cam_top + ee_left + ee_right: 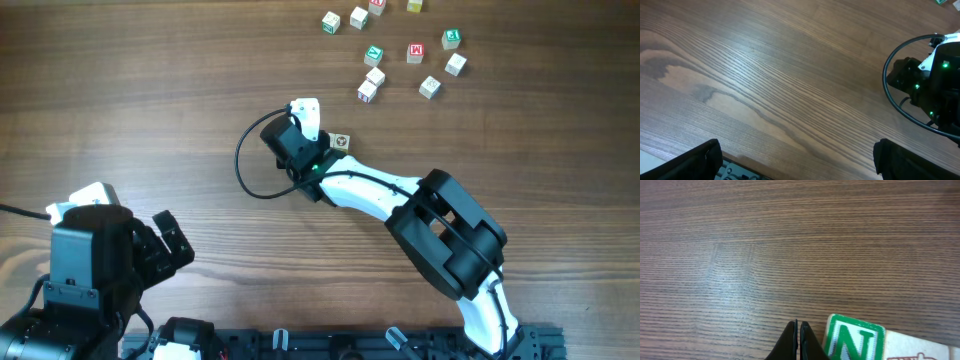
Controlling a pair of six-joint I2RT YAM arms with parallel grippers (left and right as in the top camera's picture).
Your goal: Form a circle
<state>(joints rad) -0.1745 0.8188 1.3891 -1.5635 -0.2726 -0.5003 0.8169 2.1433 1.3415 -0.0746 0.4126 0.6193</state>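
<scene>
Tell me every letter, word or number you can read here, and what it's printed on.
"N": green, in a green frame, on a face of the letter cube, right wrist view.
Red mark beside it: cut off at the picture edge, unreadable.
Marks on the scattered cubes, overhead view: green, red and dark, too small to read.
No other text shows.

The green N cube (856, 339) is cropped by the right wrist view's bottom edge.
</scene>
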